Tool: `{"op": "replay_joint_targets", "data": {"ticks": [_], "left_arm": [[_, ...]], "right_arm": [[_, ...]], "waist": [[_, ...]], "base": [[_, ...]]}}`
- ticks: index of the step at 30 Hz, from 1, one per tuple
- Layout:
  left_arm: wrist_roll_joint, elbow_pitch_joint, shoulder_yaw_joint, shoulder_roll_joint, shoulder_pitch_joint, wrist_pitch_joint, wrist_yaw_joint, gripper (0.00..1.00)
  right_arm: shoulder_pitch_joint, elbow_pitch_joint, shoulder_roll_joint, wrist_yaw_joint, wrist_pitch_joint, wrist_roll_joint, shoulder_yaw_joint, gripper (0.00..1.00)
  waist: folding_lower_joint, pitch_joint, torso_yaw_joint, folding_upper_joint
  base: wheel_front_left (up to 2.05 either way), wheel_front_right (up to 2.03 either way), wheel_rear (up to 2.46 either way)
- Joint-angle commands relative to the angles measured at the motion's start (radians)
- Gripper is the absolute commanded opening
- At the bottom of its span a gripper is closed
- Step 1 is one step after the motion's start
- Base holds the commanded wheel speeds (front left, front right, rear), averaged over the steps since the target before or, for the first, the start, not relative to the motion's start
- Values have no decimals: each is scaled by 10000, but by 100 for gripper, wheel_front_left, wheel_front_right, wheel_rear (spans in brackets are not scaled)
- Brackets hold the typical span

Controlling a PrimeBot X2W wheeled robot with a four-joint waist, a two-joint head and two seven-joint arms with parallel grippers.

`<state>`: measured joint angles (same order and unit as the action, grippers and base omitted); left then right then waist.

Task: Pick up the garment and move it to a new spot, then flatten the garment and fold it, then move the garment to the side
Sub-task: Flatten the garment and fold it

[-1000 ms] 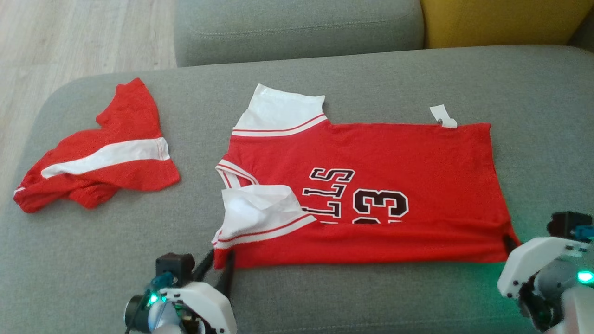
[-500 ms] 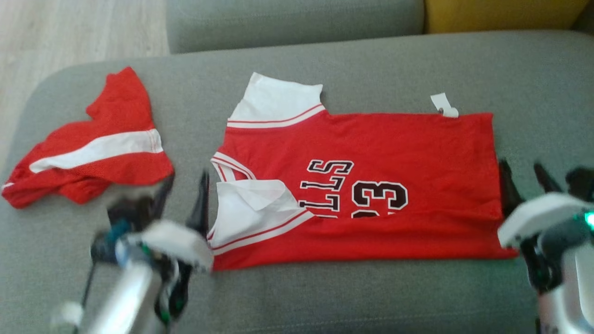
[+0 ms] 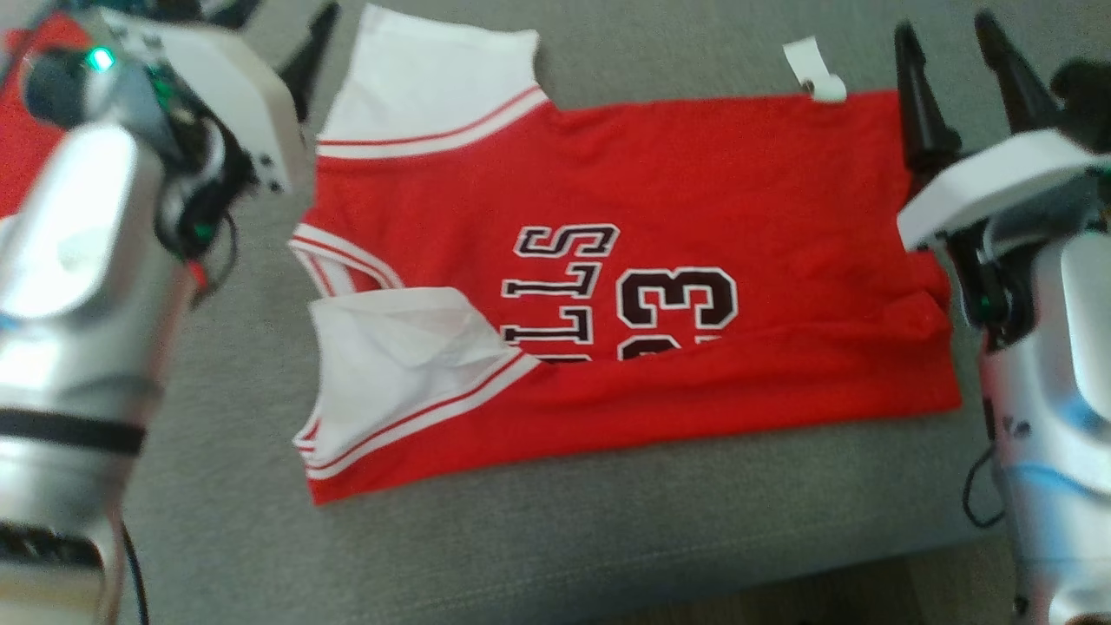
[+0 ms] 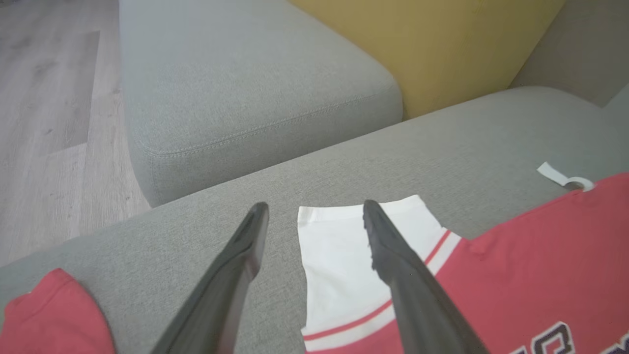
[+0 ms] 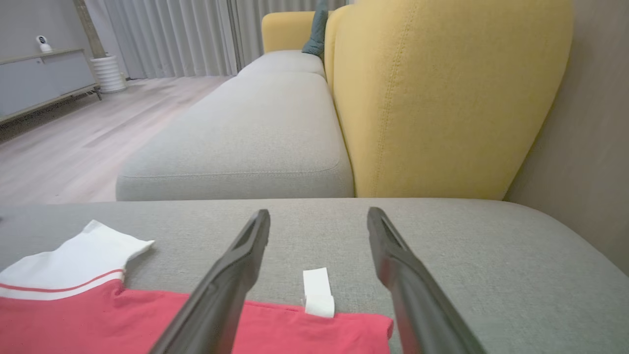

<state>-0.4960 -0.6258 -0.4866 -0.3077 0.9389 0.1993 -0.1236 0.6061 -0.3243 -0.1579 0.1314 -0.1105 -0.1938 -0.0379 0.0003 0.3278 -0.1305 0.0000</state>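
**A:** What is hidden or hard to read?

**B:** The red jersey [image 3: 660,260] lies spread on the grey sofa seat [image 3: 608,547], between the two arms. Its near edge is folded up over the black print, so the letters and number are cut through. The near sleeve [image 3: 399,347] is folded onto the chest. A second red garment [image 4: 54,319] sits mostly behind the left arm in the head view, and the left wrist view crops it.

**A:** And the fingers?

**B:** The left gripper [image 4: 312,211] has its fingers apart, one over bare seat and one over the far sleeve [image 4: 339,246]. I cannot tell if they touch. The right gripper [image 5: 318,216] is also spread and holds nothing; the white tag [image 5: 318,297] at the hem shows between its fingers.

**A:** Counts?

**B:** Two red garments, two white sleeves, one tag, two grippers, four fingers.
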Motion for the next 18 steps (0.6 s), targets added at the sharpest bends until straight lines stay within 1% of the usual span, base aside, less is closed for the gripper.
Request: {"op": "replay_joint_targets", "data": {"ticks": [1, 4, 7, 11, 18], "left_arm": [[-40, 58, 185, -468, 735, 134, -22, 100], [-23, -691, -230, -727, 1477, 526, -57, 100], [39, -1241, -764, -998, 1998, 645, -65, 100], [-95, -1937, -1170, -1253, 2547, 509, -68, 100], [-128, -2871, -1680, -1464, 3178, 164, -69, 100]], "right_arm": [[352, 250, -112, -7, 119, -58, -277, 100], [771, 79, -112, -7, 278, -106, -627, 100], [1084, -44, -75, -7, 402, -196, -875, 100], [1376, -91, -51, -7, 543, -305, -1063, 100], [1533, -4, 40, -7, 649, -359, -1231, 100]], "waist": [[-3, 727, -648, 0], [-3, 1066, -947, 0], [-3, 1322, -1216, 0], [-3, 1665, -1527, 0], [-3, 2072, -1862, 0]], "base": [[0, 0, 0], [0, 0, 0], [0, 0, 0], [0, 0, 0], [0, 0, 0]]}}
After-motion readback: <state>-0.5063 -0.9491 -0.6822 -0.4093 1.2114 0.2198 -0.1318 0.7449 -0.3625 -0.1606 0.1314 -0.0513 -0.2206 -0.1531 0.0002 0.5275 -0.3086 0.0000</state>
